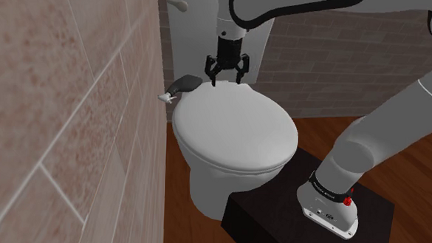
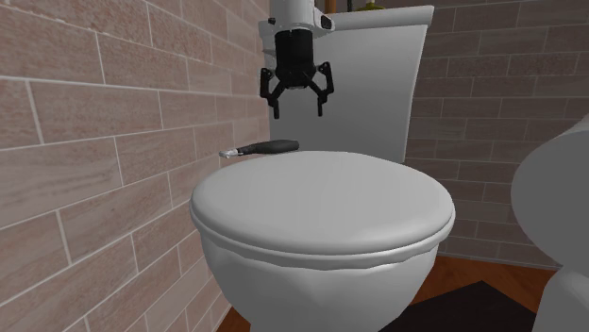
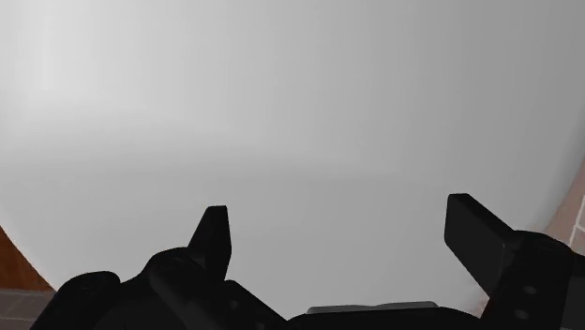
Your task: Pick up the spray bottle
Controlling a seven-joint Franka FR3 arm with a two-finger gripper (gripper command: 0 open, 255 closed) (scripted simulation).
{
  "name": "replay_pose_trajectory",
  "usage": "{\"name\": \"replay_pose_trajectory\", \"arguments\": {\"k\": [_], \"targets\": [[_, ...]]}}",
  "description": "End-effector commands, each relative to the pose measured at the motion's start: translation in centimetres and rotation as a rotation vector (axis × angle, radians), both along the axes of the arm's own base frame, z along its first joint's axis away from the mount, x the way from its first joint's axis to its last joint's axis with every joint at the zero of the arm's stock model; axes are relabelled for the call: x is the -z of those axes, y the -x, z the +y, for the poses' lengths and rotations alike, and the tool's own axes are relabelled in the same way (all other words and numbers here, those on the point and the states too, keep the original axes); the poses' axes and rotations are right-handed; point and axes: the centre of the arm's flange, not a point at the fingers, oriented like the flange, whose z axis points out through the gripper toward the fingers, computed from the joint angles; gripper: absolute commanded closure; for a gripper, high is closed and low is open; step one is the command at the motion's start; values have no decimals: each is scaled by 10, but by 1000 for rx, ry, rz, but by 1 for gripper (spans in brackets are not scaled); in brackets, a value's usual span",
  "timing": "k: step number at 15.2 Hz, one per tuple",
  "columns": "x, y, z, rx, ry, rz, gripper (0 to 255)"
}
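Sideways on the rear edge of the closed toilet lid [image 1: 233, 129] lies the dark spray bottle [image 1: 182, 85], its long axis level and its white nozzle end pointing at the tiled wall [image 1: 60, 97]. The arm reaches over from the stand [image 1: 278, 215], wrist straight down. The claw [image 1: 225, 80] hangs well above the bottle's level, over the rear of the lid, fingers spread and empty.

Inventory of surfaces:
- Toilet lid [image 1: 233, 129]: smooth, with a soft even sheen.
- Wall [image 1: 60, 97], left: brick-patterned and mottled, rough-looking, with pale joints.
- Floor [image 1: 321, 135]: wood boards, slightly glossy.
- Stand [image 1: 263, 222]: plain matt black.
- Spray bottle [image 1: 182, 85]: dark matt body, material unclear.
- My gripper [image 1: 225, 82]: matt black.
- My arm [image 1: 384, 138]: smooth pale shell, mild gloss.
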Motion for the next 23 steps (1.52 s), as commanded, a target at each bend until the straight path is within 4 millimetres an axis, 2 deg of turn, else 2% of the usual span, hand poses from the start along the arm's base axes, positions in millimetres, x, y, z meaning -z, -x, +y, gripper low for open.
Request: {"name": "replay_pose_trajectory", "arguments": {"k": [1,10,18,23], "targets": [[9,-19,13,57,-3,-8,0],[43,-120,56,295,-9,-42,0],[71,-217,74,506,-16,-72,0],[92,-219,74,510,-16,-73,0]]}}
